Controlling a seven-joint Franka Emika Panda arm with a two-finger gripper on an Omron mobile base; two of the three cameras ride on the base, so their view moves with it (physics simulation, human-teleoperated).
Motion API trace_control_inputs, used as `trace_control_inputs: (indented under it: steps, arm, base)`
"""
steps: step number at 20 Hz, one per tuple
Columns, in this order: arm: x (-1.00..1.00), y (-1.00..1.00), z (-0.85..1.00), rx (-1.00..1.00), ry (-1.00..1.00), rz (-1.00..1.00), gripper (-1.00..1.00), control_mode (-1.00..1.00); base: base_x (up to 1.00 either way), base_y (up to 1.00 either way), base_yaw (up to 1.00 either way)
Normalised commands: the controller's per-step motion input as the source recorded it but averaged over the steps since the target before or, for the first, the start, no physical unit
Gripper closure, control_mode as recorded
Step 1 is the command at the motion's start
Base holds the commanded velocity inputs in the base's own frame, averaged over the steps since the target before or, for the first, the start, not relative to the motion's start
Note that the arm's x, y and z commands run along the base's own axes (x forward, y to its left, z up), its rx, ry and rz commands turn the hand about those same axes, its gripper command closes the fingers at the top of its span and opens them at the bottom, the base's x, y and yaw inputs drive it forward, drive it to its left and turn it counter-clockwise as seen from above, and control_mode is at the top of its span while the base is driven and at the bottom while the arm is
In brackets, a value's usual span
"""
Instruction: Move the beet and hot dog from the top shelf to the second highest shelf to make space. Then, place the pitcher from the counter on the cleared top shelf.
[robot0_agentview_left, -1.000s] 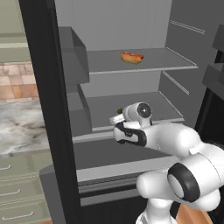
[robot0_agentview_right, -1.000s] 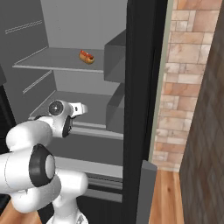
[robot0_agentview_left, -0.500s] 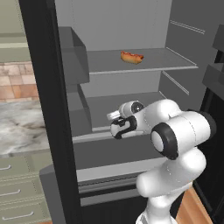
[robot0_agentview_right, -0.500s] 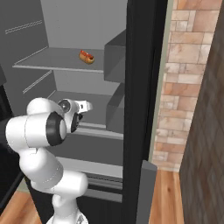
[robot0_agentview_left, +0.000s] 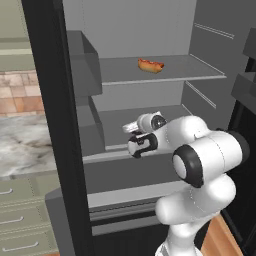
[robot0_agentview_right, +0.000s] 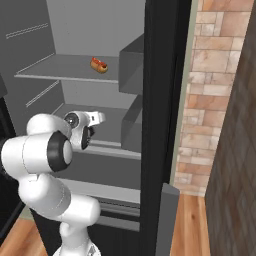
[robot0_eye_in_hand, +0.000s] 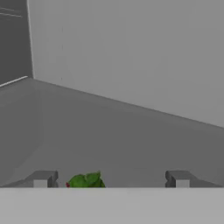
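The hot dog lies on the top shelf of the open fridge. My gripper reaches in low over the second highest shelf. In the hand view the gripper is open, its fingertips wide apart. The beet shows as green leaves and a sliver of red just inside the left tip, resting on the shelf and not clamped. The pitcher is out of view.
The black fridge door frame stands left of the opening, with the marbled counter and sage drawers beyond it. Grey door bins and a brick wall lie to the right.
The jaws have spread apart over the second highest shelf. The arm's elbow has swung up and forward toward the fridge while the hand stayed in place.
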Motion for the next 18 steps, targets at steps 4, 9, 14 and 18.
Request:
trace_control_inputs:
  steps: [4,9,14,18]
  arm:
    - [-0.42,-0.01,0.96,0.0,0.06,-0.05,-1.0,-1.0]
    - [-0.55,-0.17,0.9,-0.02,0.17,-0.07,-1.0,-1.0]
    - [-0.68,-0.06,0.76,0.0,0.14,-0.01,-1.0,-1.0]
    - [-0.71,0.0,0.59,0.0,0.03,0.0,-1.0,-1.0]
  base:
    - [0.0,0.0,0.0]
    - [0.0,0.0,0.0]
    - [0.0,0.0,0.0]
    - [0.0,0.0,0.0]
